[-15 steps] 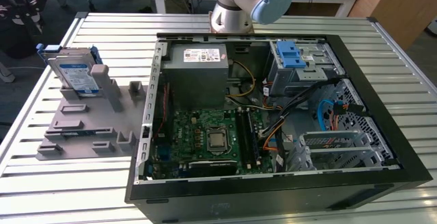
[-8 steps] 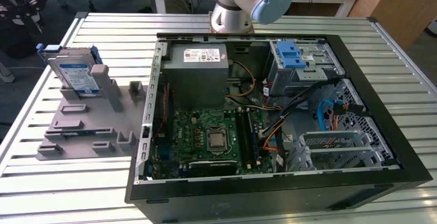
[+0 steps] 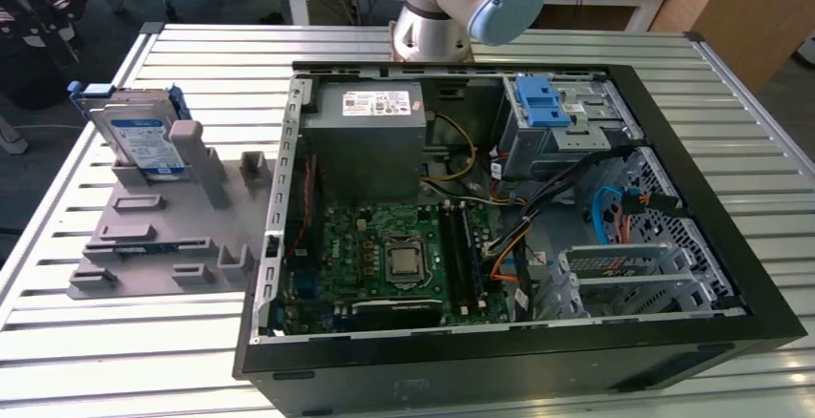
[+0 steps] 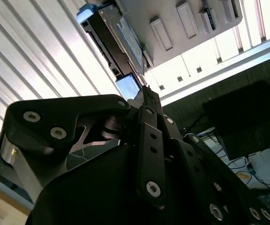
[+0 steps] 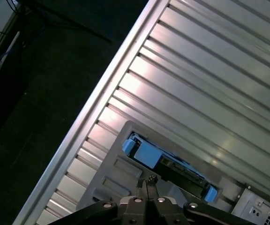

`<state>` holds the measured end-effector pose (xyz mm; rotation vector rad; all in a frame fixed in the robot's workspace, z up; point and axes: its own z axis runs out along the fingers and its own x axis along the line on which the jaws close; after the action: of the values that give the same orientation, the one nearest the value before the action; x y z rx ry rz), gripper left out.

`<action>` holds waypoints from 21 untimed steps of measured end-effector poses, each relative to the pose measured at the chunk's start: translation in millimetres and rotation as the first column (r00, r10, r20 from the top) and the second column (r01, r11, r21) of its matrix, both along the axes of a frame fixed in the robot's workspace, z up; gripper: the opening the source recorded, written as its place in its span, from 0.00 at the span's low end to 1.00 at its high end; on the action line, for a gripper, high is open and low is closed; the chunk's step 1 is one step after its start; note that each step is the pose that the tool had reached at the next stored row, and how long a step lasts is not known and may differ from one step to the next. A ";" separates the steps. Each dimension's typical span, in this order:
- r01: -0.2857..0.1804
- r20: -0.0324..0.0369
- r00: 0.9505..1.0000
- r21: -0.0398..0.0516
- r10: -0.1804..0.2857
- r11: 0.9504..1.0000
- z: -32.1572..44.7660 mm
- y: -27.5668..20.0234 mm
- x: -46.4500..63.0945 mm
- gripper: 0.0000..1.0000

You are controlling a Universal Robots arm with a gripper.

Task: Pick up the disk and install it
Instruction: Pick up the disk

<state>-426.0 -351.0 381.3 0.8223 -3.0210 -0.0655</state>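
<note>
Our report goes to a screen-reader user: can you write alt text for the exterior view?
The disk stands on edge in a grey slotted stand at the exterior view's left, on a slatted metal table. Beside it lies an open black computer case showing its motherboard, the robot arm behind it.

Soft even room light, bright glare streaks on the slatted table (image 5: 205, 79) (image 4: 36, 56) in both wrist views, floor (image 5: 27, 108) dark
</note>
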 end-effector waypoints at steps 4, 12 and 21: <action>-0.034 0.000 0.999 0.000 0.034 0.999 0.0 0.0 0.0 0.11; -0.103 0.000 0.995 0.000 0.103 0.995 -0.1 0.0 0.0 0.11; -0.180 0.000 0.984 0.000 0.180 0.984 -0.2 0.0 0.0 0.11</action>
<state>-426.0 -351.0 381.1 1.0903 -2.9310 -0.0637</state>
